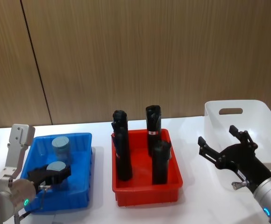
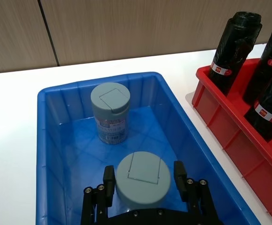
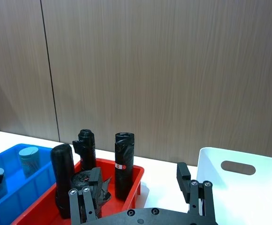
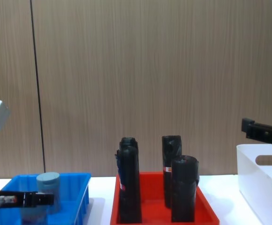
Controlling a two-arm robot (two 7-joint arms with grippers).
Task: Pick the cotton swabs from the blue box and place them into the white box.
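Fingers (image 2: 109, 183) of the left gripper (image 2: 144, 174) stand apart, one on each side of the pale blue lid of the near cotton swab tub (image 2: 140, 185) and close against it, with a thin strip of blue floor showing beside one pad. That tub stands upright at the near end of the blue box (image 2: 56, 140), its flip-top lid facing up. The far cotton swab tub (image 2: 110, 112) stands upright at the far end of the same box, apart from the first, with its printed label facing the wrist camera. From the head view, the left arm reaches in over the box's near left corner, and the box lies on the left side of the white table (image 1: 191, 205). Just to the right of it sits a red tray (image 1: 147, 191) holding four black rolls (image 1: 123, 149), all upright and taller than the tubs. Farther right, the right gripper (image 1: 216, 134) hangs above the table with its black fingers spread wide and nothing between them — it is between the red tray and the white box (image 1: 261, 112), in front of that box's near left corner. The white box stands at the table's right end, its oval handle cutout in the far wall. A brown wood-panel wall (image 1: 149, 56) rises behind the table.
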